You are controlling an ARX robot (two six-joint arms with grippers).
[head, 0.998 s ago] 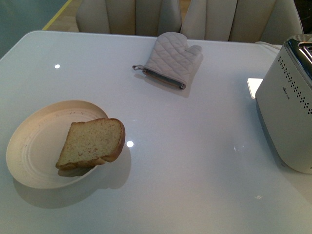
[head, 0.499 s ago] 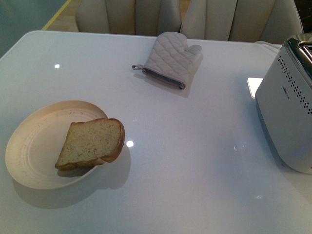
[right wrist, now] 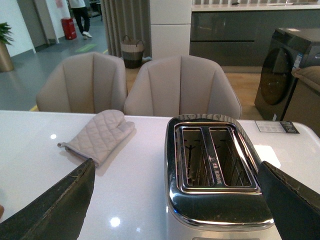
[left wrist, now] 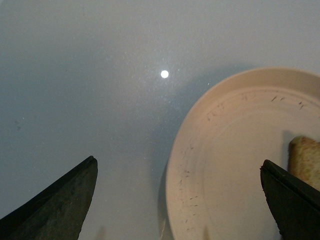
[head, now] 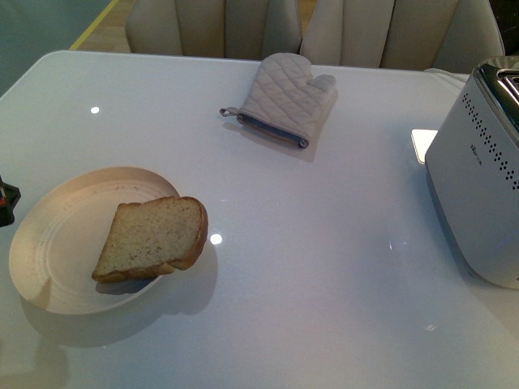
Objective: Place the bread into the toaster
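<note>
The glossy white table [head: 324,267] before me carries a cream plate [head: 65,235] at left, a quilted oven mitt [head: 285,96] farther back and the toaster [head: 478,186] at right.

Bare table [head: 324,243] lies between bread [head: 154,235] and toaster [head: 478,186]; mitt [head: 285,99] sits well aside.

The left tool [left wrist: 177,165] and the right tool [right wrist: 176,167] each hover with jaws spread wide, empty.

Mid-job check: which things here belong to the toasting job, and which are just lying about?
Job: bread, on the plate; toaster, slots empty; left end effector, open, by the plate.
Lying about: oven mitt; two chairs.
</note>
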